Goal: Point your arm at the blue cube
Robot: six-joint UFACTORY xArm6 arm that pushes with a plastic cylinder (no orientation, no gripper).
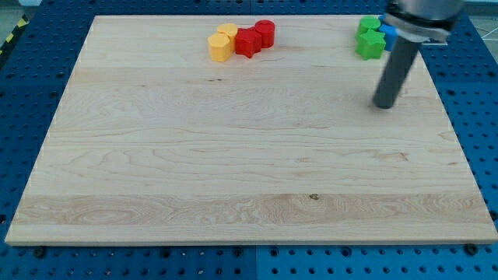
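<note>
The blue cube [388,35] sits near the view's top right, mostly hidden behind my rod, with only a small blue part showing. It touches a green star-shaped block [370,44] and another green block [368,25] on its left. My tip [384,105] rests on the board below this cluster, a short way toward the view's bottom from the blue cube and apart from it.
Near the view's top centre is a tight group: two yellow blocks [220,47] [229,31], a red star-like block [247,42] and a red cylinder [265,33]. The wooden board [233,155] lies on a blue perforated table [482,117].
</note>
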